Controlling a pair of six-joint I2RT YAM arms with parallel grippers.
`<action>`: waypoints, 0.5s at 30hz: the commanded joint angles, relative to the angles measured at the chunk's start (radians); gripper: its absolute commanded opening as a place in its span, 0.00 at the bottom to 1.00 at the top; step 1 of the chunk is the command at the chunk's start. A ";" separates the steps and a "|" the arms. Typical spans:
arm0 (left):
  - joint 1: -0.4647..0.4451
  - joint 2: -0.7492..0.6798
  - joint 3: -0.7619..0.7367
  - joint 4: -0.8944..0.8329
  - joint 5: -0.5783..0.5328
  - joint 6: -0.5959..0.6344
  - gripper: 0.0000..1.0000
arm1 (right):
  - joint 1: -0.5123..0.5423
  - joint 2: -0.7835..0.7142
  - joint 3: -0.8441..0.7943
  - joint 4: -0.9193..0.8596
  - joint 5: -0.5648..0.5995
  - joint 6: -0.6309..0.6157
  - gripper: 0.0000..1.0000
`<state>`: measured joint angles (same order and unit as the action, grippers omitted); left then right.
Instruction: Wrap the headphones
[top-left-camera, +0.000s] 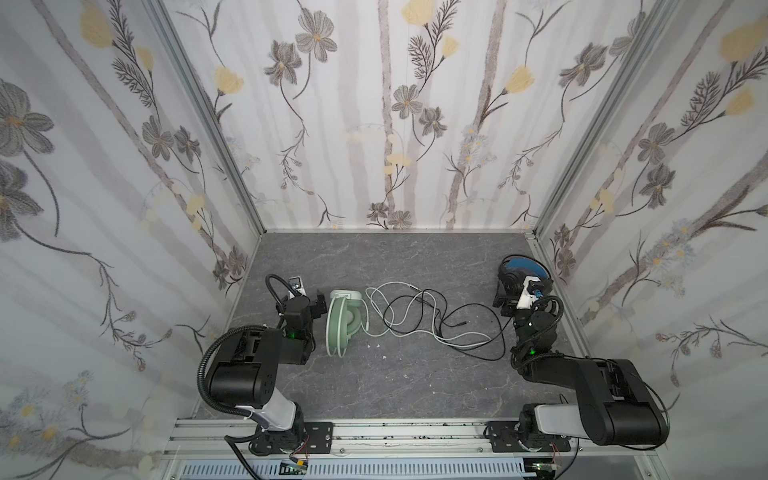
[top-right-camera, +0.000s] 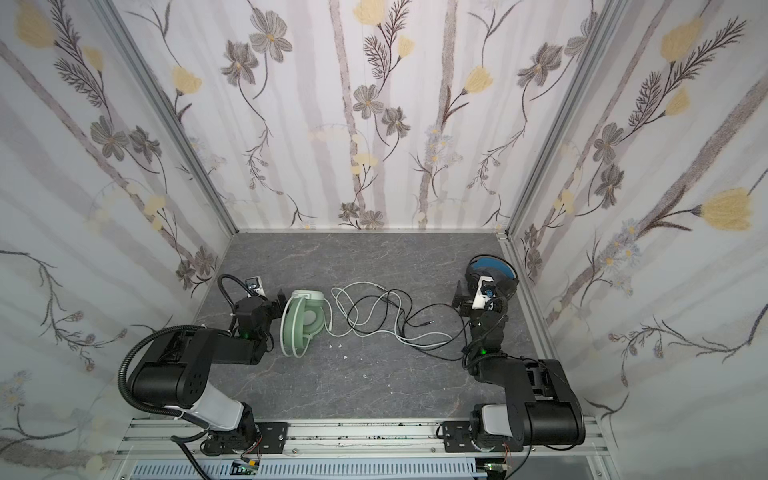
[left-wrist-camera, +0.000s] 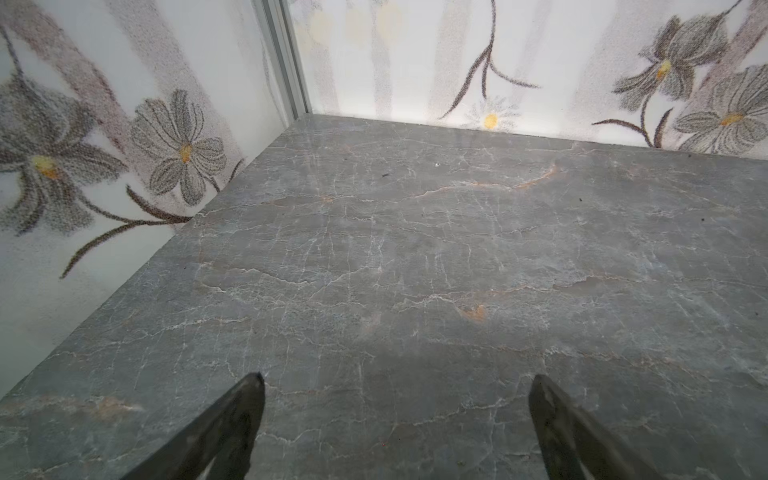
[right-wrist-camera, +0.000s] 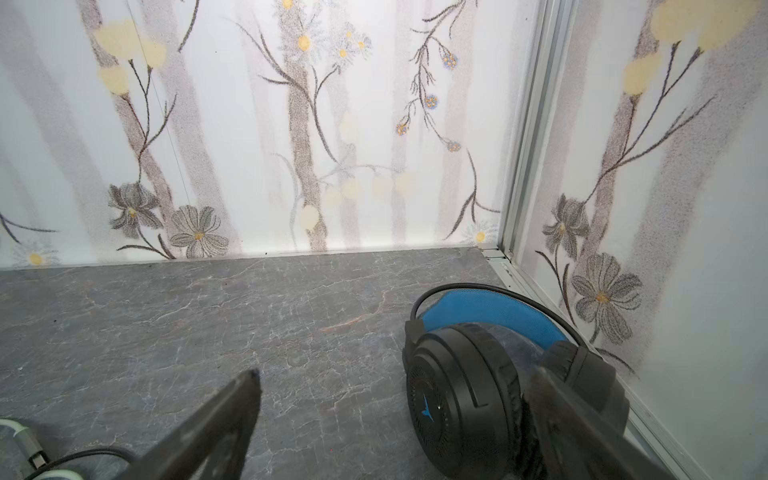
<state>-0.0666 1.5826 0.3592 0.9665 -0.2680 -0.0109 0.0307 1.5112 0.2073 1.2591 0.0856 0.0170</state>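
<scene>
Left arm: folded low at the left of the table (top-left-camera: 395, 382), wrist aimed at the back wall.
Left gripper (left-wrist-camera: 397, 378): jaws spread wide over bare tabletop, holding nothing.
Mint-green headset (top-left-camera: 343, 324): on its edge just right of that gripper.
Right arm: stretched toward the far right corner.
Right gripper (right-wrist-camera: 395, 372): jaws wide apart and empty, one finger overlapping an earcup; I cannot tell if they touch.
Black headset (right-wrist-camera: 457, 395): near the right wall.
Whitish cable (top-left-camera: 457, 343) and black cable (top-left-camera: 478, 308): loose and tangled between the headsets.
</scene>
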 joint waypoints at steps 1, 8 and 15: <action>0.003 -0.004 0.007 0.007 0.001 -0.004 1.00 | 0.000 0.001 0.004 0.034 0.000 -0.007 1.00; 0.002 -0.005 0.006 0.010 0.000 -0.004 1.00 | -0.006 0.003 0.007 0.033 -0.004 -0.003 1.00; 0.002 -0.005 0.006 0.011 0.000 -0.004 1.00 | -0.005 0.000 0.003 0.035 -0.006 -0.002 1.00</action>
<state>-0.0666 1.5822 0.3592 0.9665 -0.2676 -0.0109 0.0250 1.5120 0.2073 1.2591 0.0853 0.0170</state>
